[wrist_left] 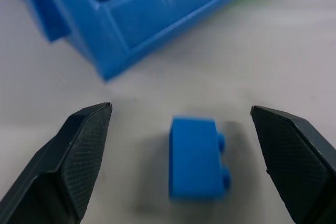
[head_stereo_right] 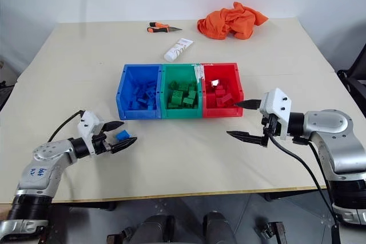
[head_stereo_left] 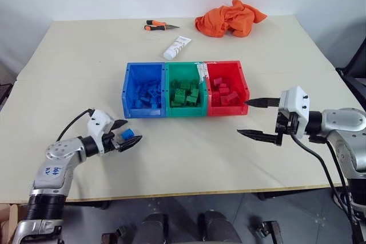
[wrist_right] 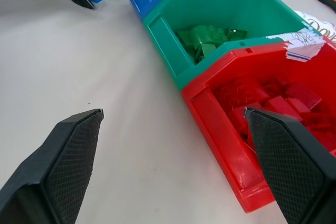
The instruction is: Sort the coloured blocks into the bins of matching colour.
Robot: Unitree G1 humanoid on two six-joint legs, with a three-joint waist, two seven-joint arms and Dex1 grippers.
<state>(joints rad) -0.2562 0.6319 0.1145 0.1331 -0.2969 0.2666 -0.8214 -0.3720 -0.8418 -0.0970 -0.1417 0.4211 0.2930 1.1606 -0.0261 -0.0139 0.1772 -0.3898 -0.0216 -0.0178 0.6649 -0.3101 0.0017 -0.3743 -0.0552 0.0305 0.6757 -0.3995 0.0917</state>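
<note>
A single blue block (wrist_left: 195, 158) lies on the table in front of the blue bin (head_stereo_left: 127, 92), studs facing sideways. My left gripper (head_stereo_left: 128, 132) is open and straddles it, one finger on each side with a gap to both. The blue, green (head_stereo_left: 186, 66) and red (head_stereo_left: 245, 87) bins stand joined in a row at the table's middle, each holding several blocks of its own colour. My right gripper (head_stereo_left: 243, 117) hangs open and empty just beside the red bin's front right corner, above the table.
At the far edge of the table lie an orange cloth (head_stereo_left: 229, 18), an orange-handled tool (head_stereo_left: 157, 26) and a white tube (head_stereo_left: 176, 47) just behind the bins. A torn paper label (wrist_right: 304, 43) sticks to the rim between the green and red bins.
</note>
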